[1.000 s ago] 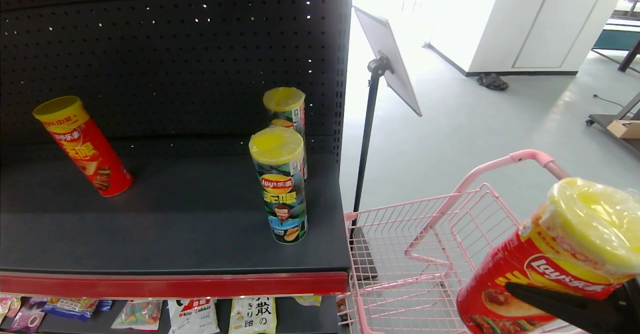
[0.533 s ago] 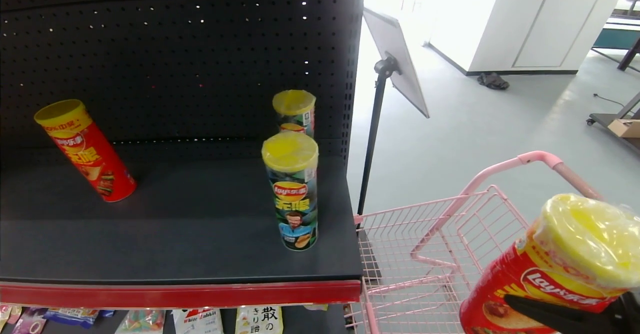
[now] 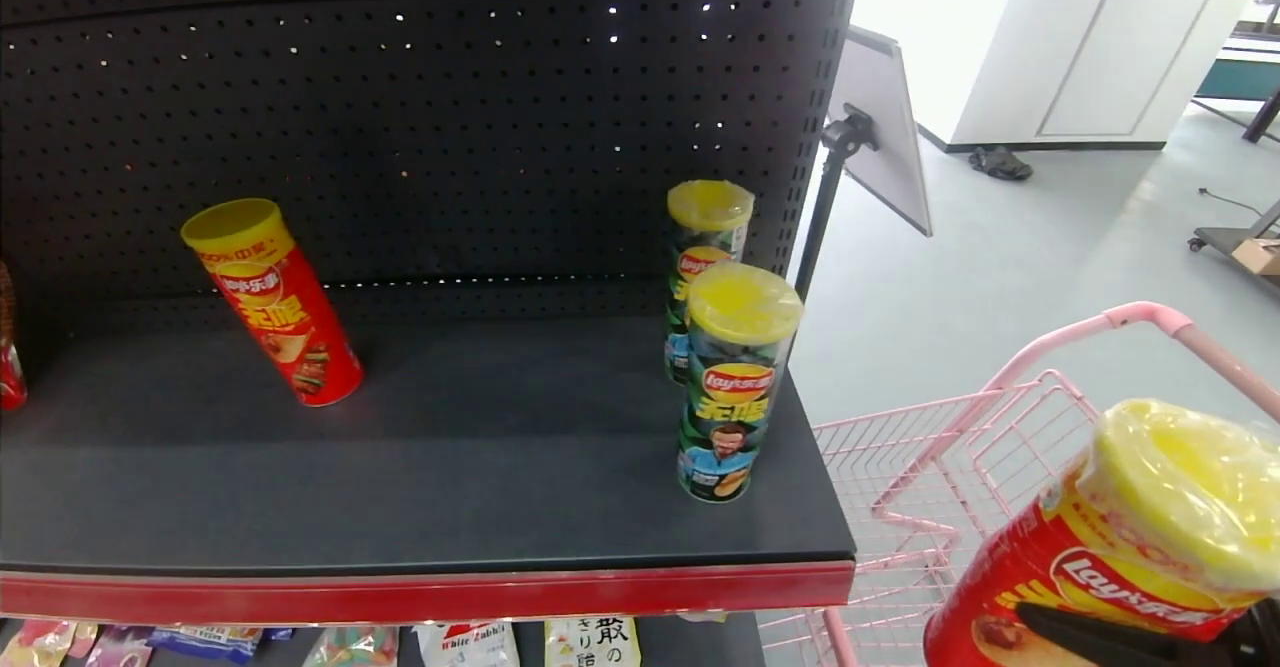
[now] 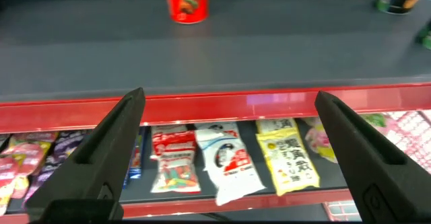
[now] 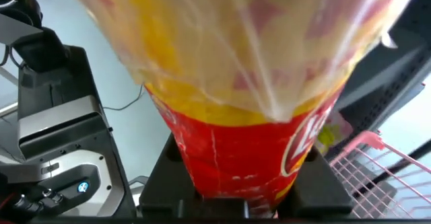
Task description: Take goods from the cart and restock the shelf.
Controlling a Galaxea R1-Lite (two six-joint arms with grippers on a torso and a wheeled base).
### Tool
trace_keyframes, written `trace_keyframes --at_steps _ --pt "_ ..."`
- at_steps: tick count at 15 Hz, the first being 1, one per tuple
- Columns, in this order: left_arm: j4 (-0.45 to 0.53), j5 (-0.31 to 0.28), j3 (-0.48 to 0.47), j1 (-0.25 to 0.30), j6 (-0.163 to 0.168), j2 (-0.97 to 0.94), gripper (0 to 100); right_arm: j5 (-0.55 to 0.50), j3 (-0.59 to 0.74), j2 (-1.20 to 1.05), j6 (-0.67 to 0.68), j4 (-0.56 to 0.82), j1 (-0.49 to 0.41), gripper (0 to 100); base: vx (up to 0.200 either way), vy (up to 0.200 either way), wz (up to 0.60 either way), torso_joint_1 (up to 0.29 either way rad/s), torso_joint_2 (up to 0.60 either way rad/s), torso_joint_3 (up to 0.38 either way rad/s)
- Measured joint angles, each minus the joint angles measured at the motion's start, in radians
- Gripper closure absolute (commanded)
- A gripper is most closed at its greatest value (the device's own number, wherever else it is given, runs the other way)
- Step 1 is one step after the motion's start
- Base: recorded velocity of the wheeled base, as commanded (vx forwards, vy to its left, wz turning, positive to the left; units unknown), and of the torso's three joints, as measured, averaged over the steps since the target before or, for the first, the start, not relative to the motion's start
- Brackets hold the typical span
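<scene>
My right gripper [image 3: 1130,632] is shut on a red chip can [image 3: 1120,537] with a yellow film-wrapped lid, held tilted over the pink cart [image 3: 960,467] at the lower right. The same red chip can [image 5: 242,123] rises between the right gripper's black fingers. On the dark shelf [image 3: 400,467] a second red can [image 3: 272,302] stands tilted toward the back left, and two green cans [image 3: 735,382] [image 3: 705,247] stand one behind the other near the right end. My left gripper [image 4: 229,163] is open in front of the shelf's red front edge [image 4: 222,106], holding nothing.
Snack bags [image 4: 222,160] hang on the lower shelf under the red lip. A white board on a black stand [image 3: 880,137] rises just right of the shelf, behind the cart. A further red item [image 3: 8,362] peeks in at the shelf's far left.
The whole head view has shifted, so the shelf and its cans now sit further right in the picture. The held red can stays at the lower right in the right gripper.
</scene>
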Motion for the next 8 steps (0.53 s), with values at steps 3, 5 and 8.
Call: trace_keyframes --at_steps 3,5,8 --pt "0.000 0.001 0.000 0.001 -0.005 0.000 0 -0.002 0.008 -0.008 0.000 0.000 0.006 100 0.000 0.200 0.00 0.002 0.00 0.004" --pt "0.000 0.000 0.000 0.001 -0.003 0.000 0 -0.001 0.016 -0.013 0.000 0.000 0.007 100 0.000 0.200 0.00 0.000 0.00 0.007" --pt "0.000 0.000 0.000 0.001 0.005 0.000 0 -0.001 0.025 -0.022 0.000 0.000 0.008 100 0.000 0.133 0.00 0.003 0.00 0.002"
